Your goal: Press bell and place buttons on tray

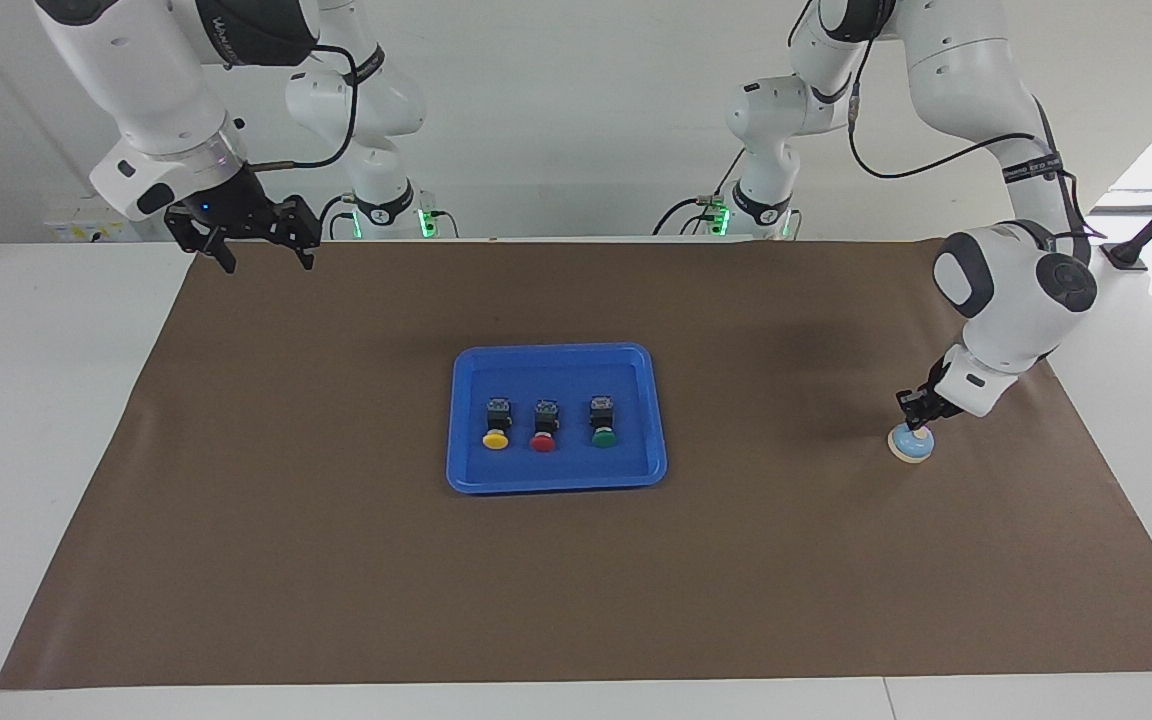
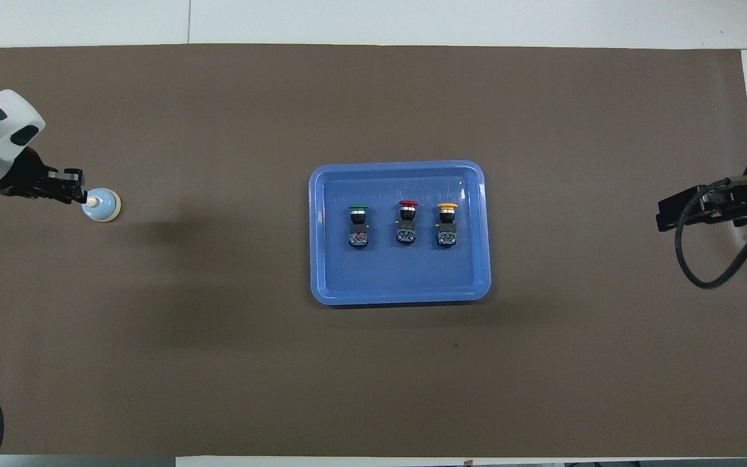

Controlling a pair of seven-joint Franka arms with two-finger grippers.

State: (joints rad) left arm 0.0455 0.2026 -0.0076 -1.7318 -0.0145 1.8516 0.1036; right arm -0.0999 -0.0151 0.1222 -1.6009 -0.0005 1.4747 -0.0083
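- A white table [image 1: 26, 420] stands before a pale wall, and a brown mat [image 1: 576, 560] covers most of its top.
- 2 white arms rise at the robots' edge of the table. The left arm bends down toward its own end of the mat; the right arm waits, raised over the middle of the mat's edge at its own end.
- A blue tray [image 1: 556, 482] [image 2: 399, 293] lies flat at the middle of the mat, well apart from both grippers.
- 3 buttons lie in the tray in a row, each on its side with the black body pointing toward the robots and the cap pointing away: the yellow button [image 1: 495, 438] [image 2: 447, 208] toward the right arm's end, the red button [image 1: 543, 441] [image 2: 408, 205] in the middle, the green button [image 1: 604, 436] [image 2: 358, 209] toward the left arm's end. They are near one another but not touching.
- The bell [image 1: 911, 446] [image 2: 105, 206] sits on the mat near the left arm's end, well apart from the tray, its cream knob showing on top of the blue dome.
- The left gripper [image 1: 919, 412] [image 2: 76, 194] is just above the bell, its tips at the knob. I cannot tell how far apart its fingers stand.
- The right gripper [image 1: 261, 258] hangs in the air with its fingers spread wide and nothing between them.
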